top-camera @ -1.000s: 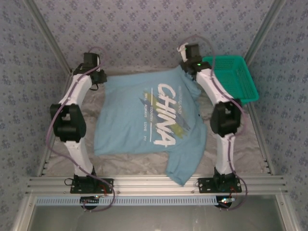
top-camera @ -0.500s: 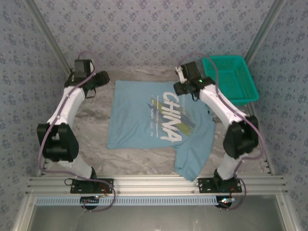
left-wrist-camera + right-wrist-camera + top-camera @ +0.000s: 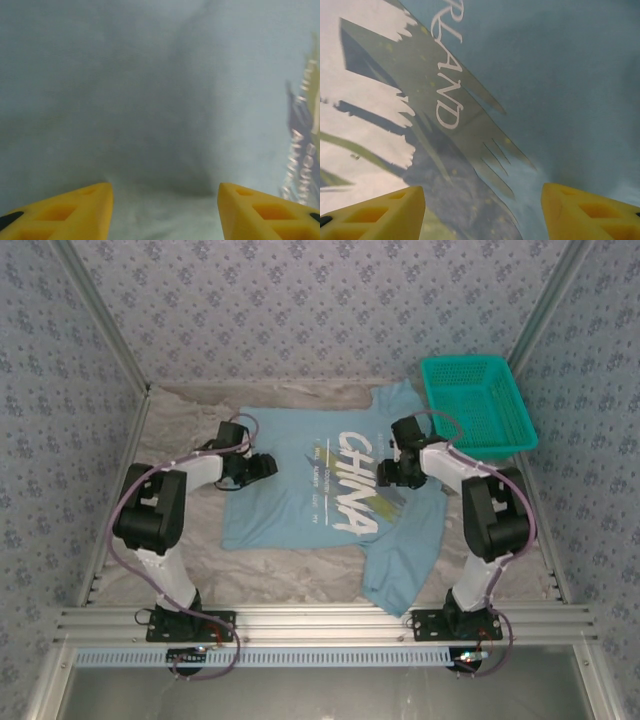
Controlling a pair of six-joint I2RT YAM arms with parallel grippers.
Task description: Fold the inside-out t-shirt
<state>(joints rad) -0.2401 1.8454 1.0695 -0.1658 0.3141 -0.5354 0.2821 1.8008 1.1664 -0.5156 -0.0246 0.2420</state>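
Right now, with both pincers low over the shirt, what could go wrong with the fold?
1. The left pincer and right pincer are open just above flat fabric; closing there may bunch the t-shirt or catch one layer alone.
2. Its far sleeve lies close beside the teal basket; a lift could snag the mesh.

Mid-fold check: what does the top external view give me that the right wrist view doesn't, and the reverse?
Top external: the whole light-blue cotton t-shirt spread print-up, one corner trailing toward the near edge, the teal plastic mesh basket at far right, the left gripper over plain cloth. Right wrist: small white lettering close up, its yellow fingers apart with nothing between. Shared: the shirt's print, with the right gripper above it.
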